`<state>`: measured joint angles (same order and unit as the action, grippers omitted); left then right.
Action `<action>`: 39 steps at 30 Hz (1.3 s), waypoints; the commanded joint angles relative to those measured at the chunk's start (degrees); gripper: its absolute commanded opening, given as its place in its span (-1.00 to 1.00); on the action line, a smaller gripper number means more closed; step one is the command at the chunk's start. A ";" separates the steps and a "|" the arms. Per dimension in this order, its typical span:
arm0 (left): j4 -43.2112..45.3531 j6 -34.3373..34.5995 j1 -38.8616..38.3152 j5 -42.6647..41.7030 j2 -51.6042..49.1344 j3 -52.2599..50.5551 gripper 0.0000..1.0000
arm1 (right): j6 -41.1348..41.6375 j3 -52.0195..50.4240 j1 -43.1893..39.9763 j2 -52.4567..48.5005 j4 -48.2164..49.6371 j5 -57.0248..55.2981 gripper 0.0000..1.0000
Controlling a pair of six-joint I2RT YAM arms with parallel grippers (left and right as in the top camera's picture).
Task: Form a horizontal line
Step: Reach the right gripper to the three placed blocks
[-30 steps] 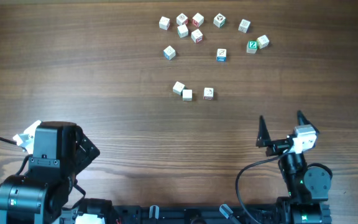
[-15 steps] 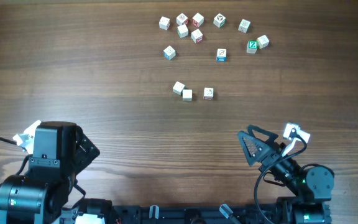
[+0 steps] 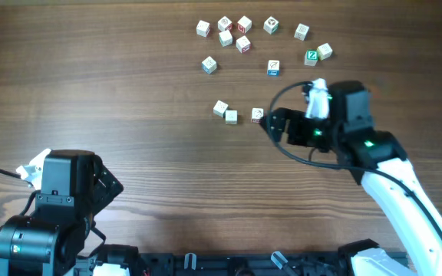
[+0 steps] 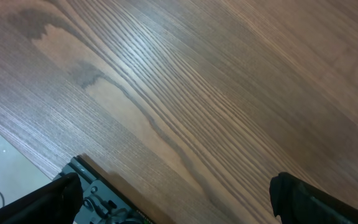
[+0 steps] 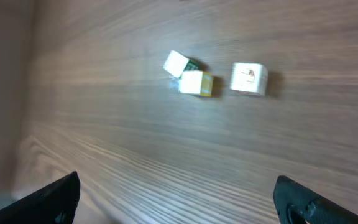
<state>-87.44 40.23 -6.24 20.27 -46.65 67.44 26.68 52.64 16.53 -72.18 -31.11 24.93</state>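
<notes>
Writing is scarce. Among the loose cubes (image 3: 242,44) at the upper centre of the overhead frame, only a green-faced cube (image 3: 311,56) shows a letter, seemingly a Z. A blue-marked cube (image 3: 273,68) lies to its lower left, its mark too small to read.

Below that scatter, near mid-frame, sits the unfinished row (image 3: 231,116) of three whitish cubes. Its long axis runs roughly left to right across the wooden table (image 3: 113,77). The left cube (image 3: 220,108) is turned at an angle and sits slightly higher, meeting the middle cube (image 3: 231,116) at a corner. The red-marked cube (image 3: 257,115) lies apart to the right, square to the frame.

The right gripper (image 3: 273,125) hovers near the red-marked cube's right side, its fingers (image 5: 58,198) spread wide at the wrist view's lower corners. The left gripper (image 4: 179,205) is likewise spread wide over bare wood, its arm (image 3: 67,192) folded at the overhead frame's lower left.
</notes>
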 commanded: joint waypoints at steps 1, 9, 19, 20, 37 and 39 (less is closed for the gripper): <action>-0.07 0.96 0.37 0.26 0.13 -0.09 1.00 | -3.43 5.31 7.61 -5.75 3.23 -4.52 0.73; -0.07 0.96 0.37 0.26 0.13 -0.07 1.00 | 0.87 4.98 15.50 -23.23 14.01 -11.78 -0.91; -0.07 0.96 0.37 0.26 0.13 -0.07 1.00 | 12.44 4.98 17.64 -37.68 19.50 -20.22 -0.91; -0.07 0.96 0.37 0.26 0.13 -0.07 1.00 | 12.44 4.98 17.64 -38.18 20.63 -20.22 -0.91; -0.07 0.96 0.37 0.26 0.13 -0.07 1.00 | 12.50 4.98 17.64 -38.95 26.32 -24.90 -0.91; -0.07 0.96 0.37 0.26 0.13 -0.07 1.00 | 12.50 4.98 17.64 -38.95 25.31 -24.37 -0.91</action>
<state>-87.44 40.23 -6.24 20.25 -46.65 67.44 38.39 57.39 34.04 -109.62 -4.64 1.21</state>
